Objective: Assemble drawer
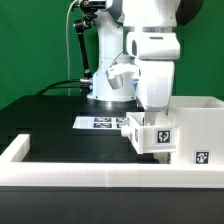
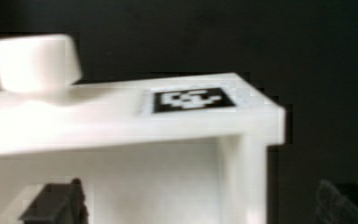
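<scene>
A small white open-topped drawer tray [image 1: 150, 138] with black-and-white tags sits against the exterior view's left side of the large white housing [image 1: 198, 120]. My gripper [image 1: 153, 118] hangs straight down over the tray. In the wrist view the tray [image 2: 140, 120] fills the lower left of the picture, showing a round knob [image 2: 30, 62] and a tag [image 2: 199, 100]. My gripper [image 2: 199, 206] is open. Its dark fingertips [image 2: 55, 204] straddle the tray's side wall, with a gap of black table between the wall and the other finger. The second small tray is out of view.
The marker board [image 1: 98, 122] lies flat on the black table behind the tray. A long low white rim [image 1: 70, 170] runs along the table's front and the exterior view's left. The robot base and cables [image 1: 95, 60] stand at the back.
</scene>
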Motion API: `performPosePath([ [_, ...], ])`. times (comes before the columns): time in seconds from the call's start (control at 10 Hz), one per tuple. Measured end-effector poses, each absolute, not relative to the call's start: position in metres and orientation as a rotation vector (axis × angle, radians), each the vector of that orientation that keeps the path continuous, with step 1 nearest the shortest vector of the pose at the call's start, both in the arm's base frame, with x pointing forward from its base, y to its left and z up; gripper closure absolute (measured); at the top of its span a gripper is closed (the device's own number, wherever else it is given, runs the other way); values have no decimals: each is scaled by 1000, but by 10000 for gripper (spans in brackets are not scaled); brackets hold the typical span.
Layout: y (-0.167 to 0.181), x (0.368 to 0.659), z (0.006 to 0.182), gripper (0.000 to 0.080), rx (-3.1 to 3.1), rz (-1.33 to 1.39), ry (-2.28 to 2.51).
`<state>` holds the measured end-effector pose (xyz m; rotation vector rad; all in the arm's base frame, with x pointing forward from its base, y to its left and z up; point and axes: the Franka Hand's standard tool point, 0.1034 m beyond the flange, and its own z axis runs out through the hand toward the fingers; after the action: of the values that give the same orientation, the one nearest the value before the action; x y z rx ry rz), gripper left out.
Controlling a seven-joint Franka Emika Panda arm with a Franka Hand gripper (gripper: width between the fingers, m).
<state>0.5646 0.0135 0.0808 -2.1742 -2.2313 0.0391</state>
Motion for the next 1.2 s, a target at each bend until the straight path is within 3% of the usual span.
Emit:
performPosePath([
  [0.2,-1,568,105,150,-2177,94,-2226],
  [0.4,-32,563,118,150,-2131,150,-2249],
  [0.8,-45,559,112,150,-2101,150,-2254],
  [1.0,-57,557,93,150,-2018,8,-2191],
  [1.2,-65,568,86,150,-1981,-97,-2132],
])
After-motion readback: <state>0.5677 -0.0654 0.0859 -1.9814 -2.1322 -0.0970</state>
